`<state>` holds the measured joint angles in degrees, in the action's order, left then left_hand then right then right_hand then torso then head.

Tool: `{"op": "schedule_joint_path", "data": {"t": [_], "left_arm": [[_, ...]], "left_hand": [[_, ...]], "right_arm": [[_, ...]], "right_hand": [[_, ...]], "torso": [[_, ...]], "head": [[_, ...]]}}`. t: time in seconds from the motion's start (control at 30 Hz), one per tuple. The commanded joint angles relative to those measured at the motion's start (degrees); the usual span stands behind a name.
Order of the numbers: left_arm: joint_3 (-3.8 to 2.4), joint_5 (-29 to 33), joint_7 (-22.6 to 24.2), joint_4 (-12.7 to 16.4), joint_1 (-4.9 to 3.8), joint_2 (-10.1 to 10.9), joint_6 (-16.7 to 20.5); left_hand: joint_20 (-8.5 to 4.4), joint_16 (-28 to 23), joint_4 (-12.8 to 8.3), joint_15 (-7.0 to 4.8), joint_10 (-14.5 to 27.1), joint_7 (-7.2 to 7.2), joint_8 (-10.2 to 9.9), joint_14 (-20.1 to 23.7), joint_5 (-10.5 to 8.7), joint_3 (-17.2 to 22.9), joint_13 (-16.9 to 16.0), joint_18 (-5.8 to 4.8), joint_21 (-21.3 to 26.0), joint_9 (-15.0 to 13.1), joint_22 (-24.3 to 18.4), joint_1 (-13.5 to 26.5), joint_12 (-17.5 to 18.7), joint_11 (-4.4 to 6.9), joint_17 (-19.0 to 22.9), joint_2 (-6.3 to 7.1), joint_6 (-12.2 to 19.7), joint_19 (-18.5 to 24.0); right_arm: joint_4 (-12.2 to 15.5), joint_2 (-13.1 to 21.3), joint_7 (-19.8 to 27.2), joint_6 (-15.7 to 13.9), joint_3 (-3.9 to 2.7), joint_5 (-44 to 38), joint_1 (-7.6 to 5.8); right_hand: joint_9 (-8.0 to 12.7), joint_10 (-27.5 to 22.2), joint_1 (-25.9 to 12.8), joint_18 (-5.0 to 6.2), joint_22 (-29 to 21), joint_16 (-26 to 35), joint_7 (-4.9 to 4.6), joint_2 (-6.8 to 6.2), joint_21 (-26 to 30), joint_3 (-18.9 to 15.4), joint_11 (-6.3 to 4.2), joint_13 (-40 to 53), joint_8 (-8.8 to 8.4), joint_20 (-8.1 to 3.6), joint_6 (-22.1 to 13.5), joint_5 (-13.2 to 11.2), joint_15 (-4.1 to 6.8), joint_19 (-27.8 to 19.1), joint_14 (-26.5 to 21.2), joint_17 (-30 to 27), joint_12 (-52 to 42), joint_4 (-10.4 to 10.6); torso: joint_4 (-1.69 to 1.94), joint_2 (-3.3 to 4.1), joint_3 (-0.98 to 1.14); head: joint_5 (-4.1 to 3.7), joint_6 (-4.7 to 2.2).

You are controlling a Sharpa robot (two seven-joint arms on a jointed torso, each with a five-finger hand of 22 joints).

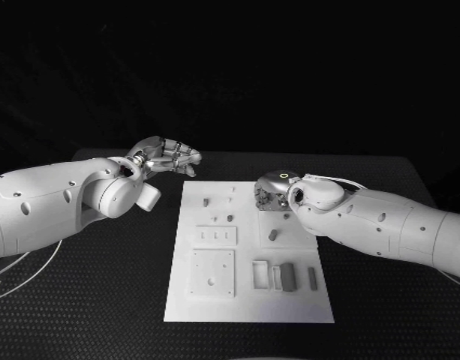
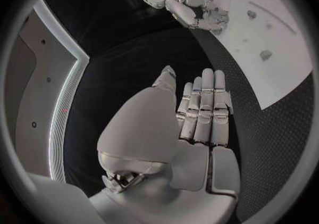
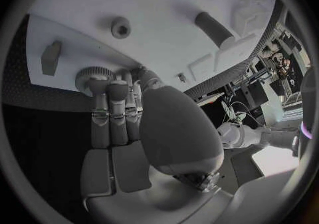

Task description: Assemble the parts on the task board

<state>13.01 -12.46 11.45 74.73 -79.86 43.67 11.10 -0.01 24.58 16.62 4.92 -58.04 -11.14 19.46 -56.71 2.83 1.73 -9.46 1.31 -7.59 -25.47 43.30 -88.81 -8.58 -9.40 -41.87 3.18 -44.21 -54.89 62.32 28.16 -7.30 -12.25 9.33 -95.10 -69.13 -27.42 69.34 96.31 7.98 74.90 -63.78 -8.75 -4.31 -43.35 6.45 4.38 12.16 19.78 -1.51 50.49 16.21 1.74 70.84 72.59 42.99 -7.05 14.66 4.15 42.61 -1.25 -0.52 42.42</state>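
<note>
Two hands work near the task board (image 1: pixel 249 300), the white plate on the black worktop (image 1: pixel 100 300). The left hand (image 1: pixel 168 156) hovers off its far left corner, fingers partly bent, holding nothing. The right hand (image 1: pixel 273 193) rests fingertips on a toothed round part (image 3: pixel 90 76) at its far right; whether it grips is unclear.

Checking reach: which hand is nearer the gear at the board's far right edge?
Right. The right hand has its fingertips at the gear on the task board. The left hand hovers off the board's far left corner.
</note>
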Motion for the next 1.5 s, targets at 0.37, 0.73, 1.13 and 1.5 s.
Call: {"op": "schedule_joint_path", "data": {"t": [0.37,0.73,1.13,1.5], "left_arm": [[-0.05,0.3,0.4,-0.1,-0.07,-0.1,-0.9],[-0.06,0.3,0.4,-0.2,-0.07,-0.1,-0.7],[-0.06,0.3,0.4,-0.5,-0.07,-0.1,-0.6],[-0.06,0.3,0.4,-0.7,-0.07,-0.3,-0.8]], "left_hand": [[-0.40,-0.3,0.1,0.01,0.0,-0.07,-0.3,-0.1,0.11,0.4,0.1,0.41,0.4,0.1,-0.1,0.5,0.3,-0.27,-0.1,0.06,0.3,0.1],[-0.45,-0.4,0.1,0.01,0.1,-0.12,-0.3,-0.1,0.11,0.4,0.1,0.35,0.4,0.1,-0.1,0.5,0.3,-0.29,-0.2,0.11,0.3,0.1],[-0.47,-0.4,0.1,0.00,0.1,-0.19,-0.4,-0.1,0.10,0.3,0.1,0.29,0.5,0.1,-0.1,0.6,0.4,-0.31,-0.2,0.13,0.3,0.1],[-0.52,-0.5,0.1,0.01,0.1,-0.27,-0.4,-0.1,0.09,0.3,0.1,0.22,0.5,0.1,-0.1,0.8,0.5,-0.33,-0.3,0.18,0.4,0.1]], "right_arm": [[0.4,0.1,-0.7,-1.0,0.04,-0.8,0.12],[1.4,0.4,-1.5,-2.7,0.00,-0.6,0.10],[2.6,0.1,-3.5,-5.2,-0.86,-0.8,-0.29],[1.8,-1.1,-5.3,-7.0,-1.36,-1.3,-0.40]], "right_hand": [[-1.2,1.5,0.2,7.02,1.3,-0.6,0.39,-1.26,-1.2,7.2,-0.54,1.9,0.12,0.16,2.2,-3.3,0.86,-0.5,0.0,-0.1,-0.3,-0.1],[-1.7,1.6,-3.3,7.02,1.2,-0.6,0.51,-2.02,-1.6,9.3,-0.56,2.9,-0.33,0.11,2.5,-4.1,0.89,-0.6,0.0,-0.2,0.0,-0.8],[-2.2,1.6,-6.9,7.02,1.2,-0.6,0.54,-2.55,-1.8,12.1,-0.57,3.9,-0.83,-0.01,2.6,-4.1,0.91,-0.5,0.1,-0.4,0.4,-3.3],[-4.1,2.0,-30.1,7.02,1.0,-0.7,0.41,-0.68,-2.3,29.4,-0.51,7.1,-2.28,0.00,3.4,-4.4,0.84,1.3,0.9,-1.0,1.5,-28.1]], "torso": [[0.04,0.01,-0.06],[0.13,-0.03,-0.12],[0.06,0.02,-0.07],[0.14,0.07,-0.07]], "head": [[0.00,-0.05],[0.08,-0.50],[0.02,-0.98],[0.15,-1.29]]}}
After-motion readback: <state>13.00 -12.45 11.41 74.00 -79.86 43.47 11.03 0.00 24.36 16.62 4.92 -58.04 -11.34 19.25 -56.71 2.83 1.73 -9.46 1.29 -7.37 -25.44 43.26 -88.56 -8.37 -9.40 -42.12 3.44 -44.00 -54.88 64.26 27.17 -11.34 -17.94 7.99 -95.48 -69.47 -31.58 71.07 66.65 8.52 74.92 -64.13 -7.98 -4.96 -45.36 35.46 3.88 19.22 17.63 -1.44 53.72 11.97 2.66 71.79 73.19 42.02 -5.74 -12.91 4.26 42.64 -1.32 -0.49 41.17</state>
